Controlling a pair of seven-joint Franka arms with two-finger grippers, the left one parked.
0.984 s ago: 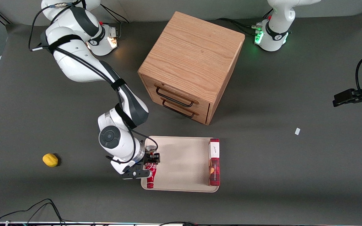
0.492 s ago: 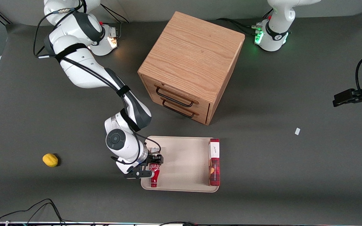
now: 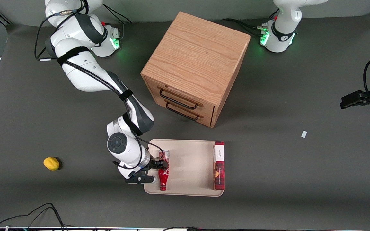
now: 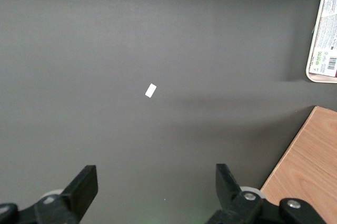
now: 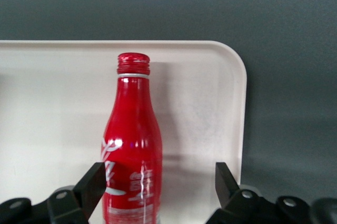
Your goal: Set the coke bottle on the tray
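The coke bottle (image 3: 163, 175) is a slim red bottle lying flat in the beige tray (image 3: 188, 166), at the tray's end toward the working arm. Its red cap points to the front camera and its silvery base is farther from it. My right gripper (image 3: 158, 166) is low over the bottle's base half and open. In the right wrist view the bottle (image 5: 132, 145) lies between the spread fingers of the gripper (image 5: 159, 177), close to one finger and with a wide gap to the other. The tray's rounded corner (image 5: 231, 66) shows past the cap.
A flat red box with a white label (image 3: 219, 166) lies in the tray's end toward the parked arm. A wooden two-drawer cabinet (image 3: 194, 67) stands farther from the front camera than the tray. A yellow lemon (image 3: 51, 163) lies toward the working arm's end. A small white scrap (image 3: 304, 134) lies toward the parked arm's end.
The gripper lowered the bottle into the tray, then opened. The bottle now lies free on the tray.
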